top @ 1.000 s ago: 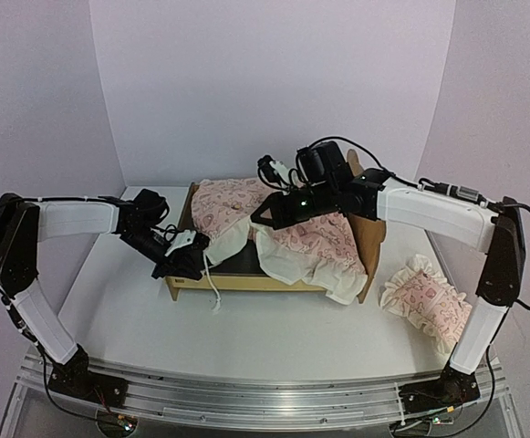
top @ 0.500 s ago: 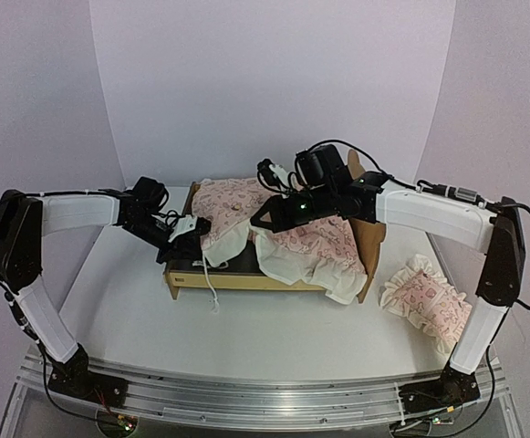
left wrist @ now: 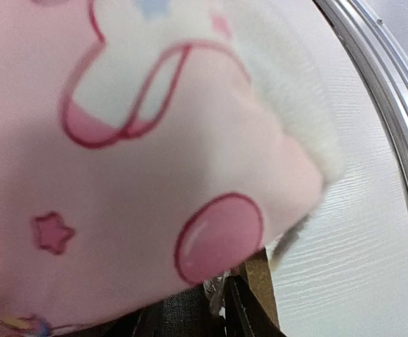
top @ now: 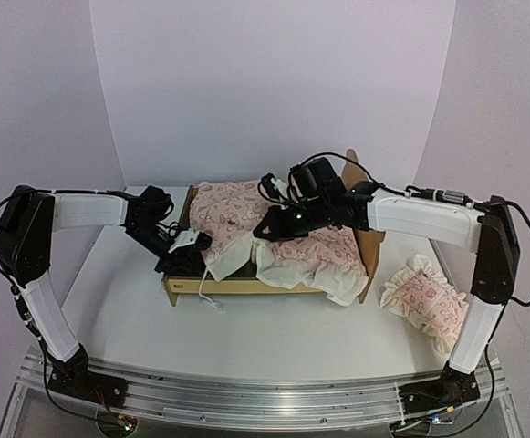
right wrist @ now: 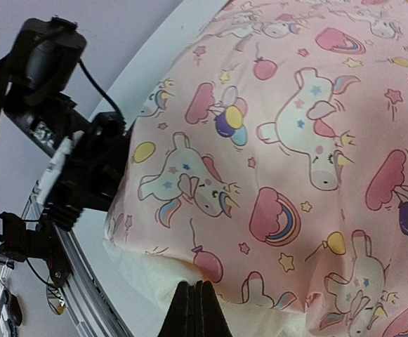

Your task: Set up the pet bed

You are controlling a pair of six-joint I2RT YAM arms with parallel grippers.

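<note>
Centrally on tabletop [top: 274, 342] pet bed [top: 246, 285] is set, headboard right. Pink quilt [top: 319, 246] is bunched over it. Pillow [top: 429, 301] is laid at right. Quilt is pinched by closed right pincer [top: 265, 229]; at bed's left end, left pincer [top: 181, 262] is partly open.

Pink unicorn-print quilt [right wrist: 295, 175], pale-wood bed [top: 246, 285]

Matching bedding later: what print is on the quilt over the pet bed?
The quilt shows unicorns, rainbows, balloons and stars on pink; clearest from the right wrist.
</note>
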